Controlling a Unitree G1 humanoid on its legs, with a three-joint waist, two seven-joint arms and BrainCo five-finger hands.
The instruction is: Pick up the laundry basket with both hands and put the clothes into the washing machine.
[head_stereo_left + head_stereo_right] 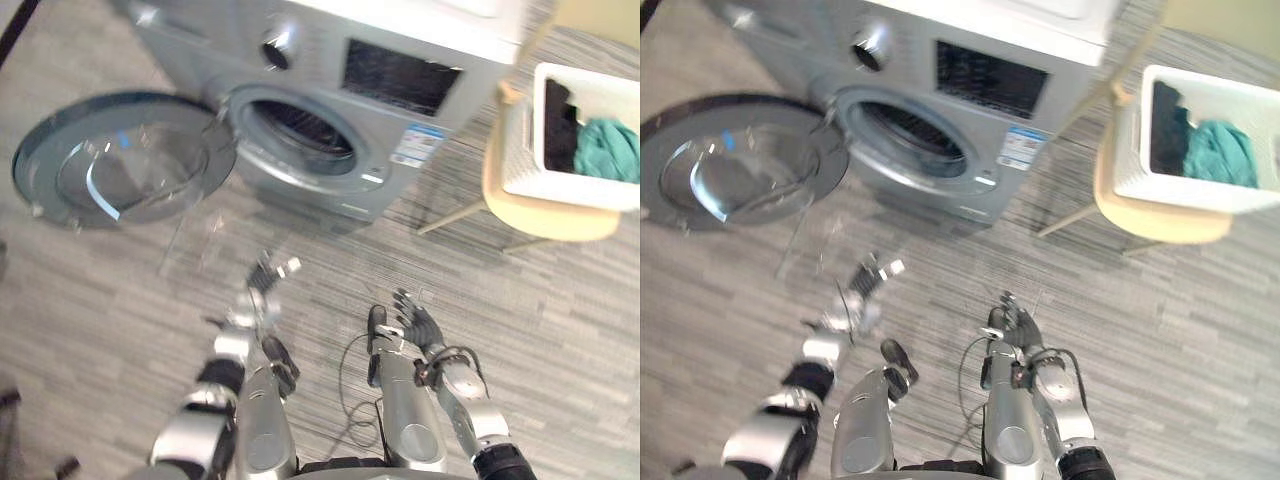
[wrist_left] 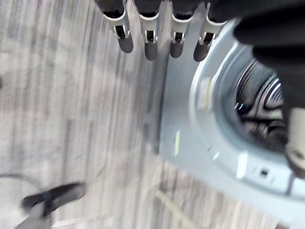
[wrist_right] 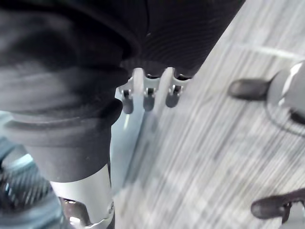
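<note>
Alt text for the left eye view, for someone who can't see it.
A silver washing machine stands with its round door swung open. To its right, a white laundry basket of teal and dark clothes sits on a beige chair. The left hand and right hand hover open and empty.

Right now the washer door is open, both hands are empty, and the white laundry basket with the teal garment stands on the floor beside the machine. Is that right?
Not quite: the laundry basket stands on a beige chair, not on the floor, as the left eye view shows. The rest holds: door open, left hand and right hand empty, teal garment inside.
</note>
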